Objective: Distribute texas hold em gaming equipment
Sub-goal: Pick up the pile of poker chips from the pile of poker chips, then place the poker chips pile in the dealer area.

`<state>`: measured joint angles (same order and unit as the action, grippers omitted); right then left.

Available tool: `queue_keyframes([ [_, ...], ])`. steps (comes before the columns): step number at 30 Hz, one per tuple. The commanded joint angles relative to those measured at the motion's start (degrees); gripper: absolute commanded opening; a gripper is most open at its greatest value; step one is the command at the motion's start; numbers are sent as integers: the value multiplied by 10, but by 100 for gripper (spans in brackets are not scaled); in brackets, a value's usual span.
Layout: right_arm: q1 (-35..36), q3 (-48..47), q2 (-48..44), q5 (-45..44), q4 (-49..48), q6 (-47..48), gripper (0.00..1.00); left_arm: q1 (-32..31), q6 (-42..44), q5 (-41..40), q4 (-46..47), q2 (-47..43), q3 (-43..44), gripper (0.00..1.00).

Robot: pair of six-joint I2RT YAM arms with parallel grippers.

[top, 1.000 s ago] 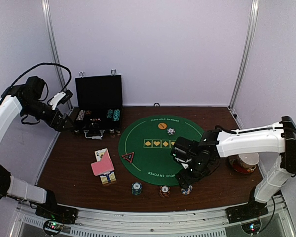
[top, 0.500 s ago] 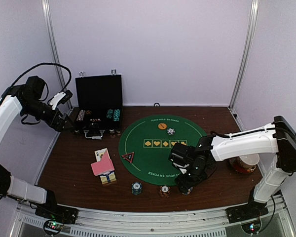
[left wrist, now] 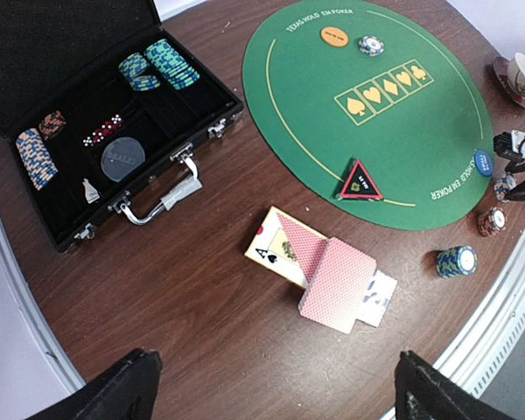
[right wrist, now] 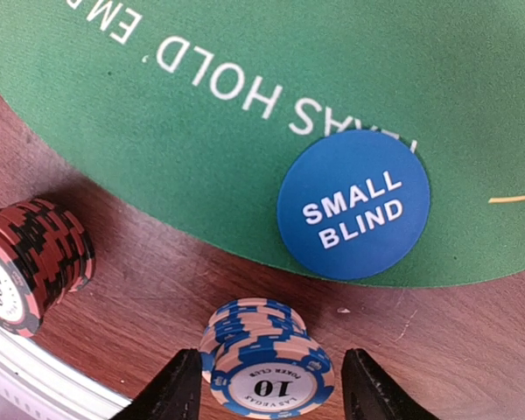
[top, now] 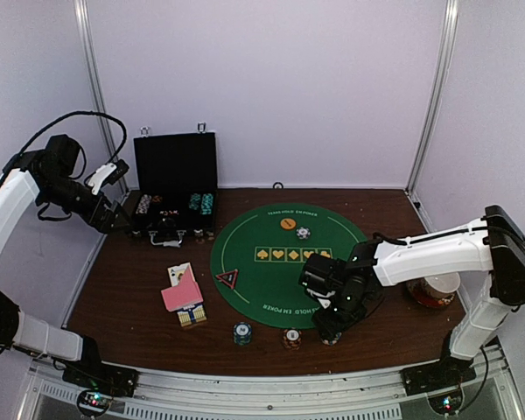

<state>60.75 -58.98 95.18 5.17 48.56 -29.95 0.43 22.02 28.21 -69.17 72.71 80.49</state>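
My right gripper (top: 330, 329) is low at the mat's near edge. In the right wrist view it (right wrist: 273, 372) is open, jaws straddling a white-and-blue "10" chip stack (right wrist: 267, 363) with small gaps. A blue SMALL BLIND button (right wrist: 353, 205) lies on the mat's edge just beyond. A red chip stack (right wrist: 26, 267) (top: 291, 338) and a teal chip stack (top: 242, 332) stand to the left. Pink-backed cards (top: 182, 295) (left wrist: 339, 280) lie on the wood. An orange button (top: 287, 223) and one chip (top: 304, 233) lie at the mat's far side. My left gripper (top: 114, 219) (left wrist: 276, 385) is open, raised, empty.
The black case (top: 175, 175) stands open at the back left with more chips in it. The green felt mat (top: 271, 271) carries a red-and-black triangle marker (top: 227, 278). A cup on a saucer (top: 433, 289) sits at the right. The table's metal front rail is close in front of the chip stacks.
My right gripper has moved toward the near edge and come down around the white-and-blue chip stack. The left arm has not moved.
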Motion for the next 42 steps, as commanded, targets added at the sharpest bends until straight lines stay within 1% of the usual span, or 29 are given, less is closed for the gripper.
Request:
queue_keyframes([
  [1,3,5,0,-5,-3,1,57,3,8,7,-4,2,13,98],
  [10,2,2,0,2,0,1,47,4,8,7,-4,1,13,98],
  [13,3,-1,0,2,6,2,41,3,9,7,-4,1,13,98],
  [16,5,-10,-4,0,20,6,33,3,10,4,-4,0,13,98],
  [19,6,-34,-11,-5,45,12,25,3,11,5,-4,0,12,98],
  [24,9,-96,-18,-13,94,28,20,3,11,6,-4,-1,13,97],
  [28,9,-153,-6,-20,121,40,18,3,13,4,-4,-3,10,98],
  [33,9,-254,65,-30,121,66,18,3,14,2,-4,-7,8,98],
  [39,8,-411,206,-25,89,100,18,3,15,2,-4,-8,6,98],
  [42,6,-506,282,-20,87,117,18,2,13,10,-4,-8,5,98],
])
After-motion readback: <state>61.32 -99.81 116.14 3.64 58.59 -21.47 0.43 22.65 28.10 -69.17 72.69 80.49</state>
